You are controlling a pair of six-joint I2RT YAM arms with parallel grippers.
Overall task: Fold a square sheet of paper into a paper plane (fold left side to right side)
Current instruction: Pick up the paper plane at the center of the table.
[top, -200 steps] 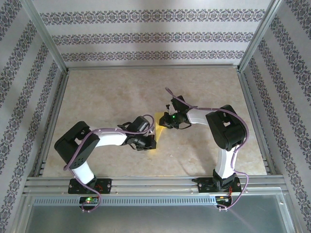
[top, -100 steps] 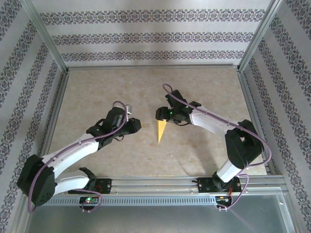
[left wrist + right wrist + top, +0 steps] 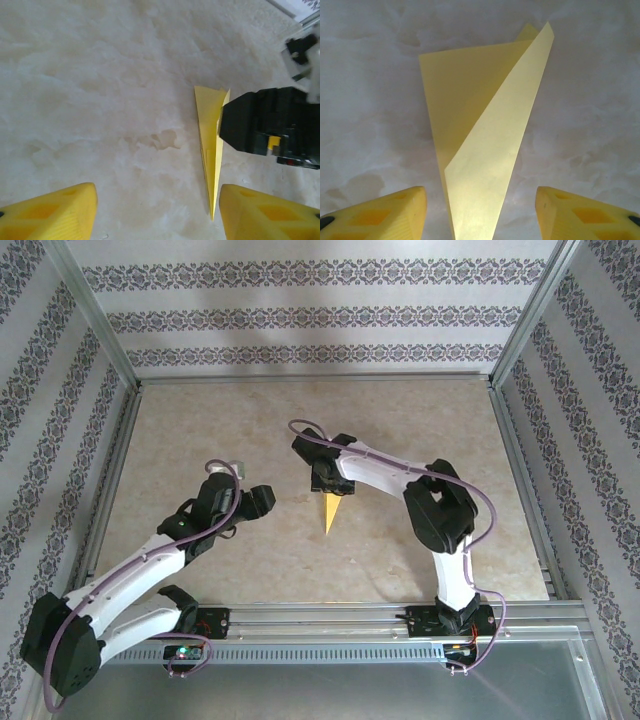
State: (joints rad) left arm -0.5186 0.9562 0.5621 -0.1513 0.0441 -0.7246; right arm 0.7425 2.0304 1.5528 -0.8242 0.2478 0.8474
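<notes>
On table [image 3: 200, 430]: paper plane [image 3: 331, 514], right tool [image 3: 331, 486] at its far end.

A second ago the left gripper [image 3: 262, 500] pressed on the near part of the paper plane [image 3: 331, 512], a slim pointed dart of thin yellow paper. It has since let go and drawn off to the left, jaws parted, well apart from it. The right gripper [image 3: 332, 486] has turned above the plane's far, wide end, jaws spread, leaving it uncovered.
</notes>
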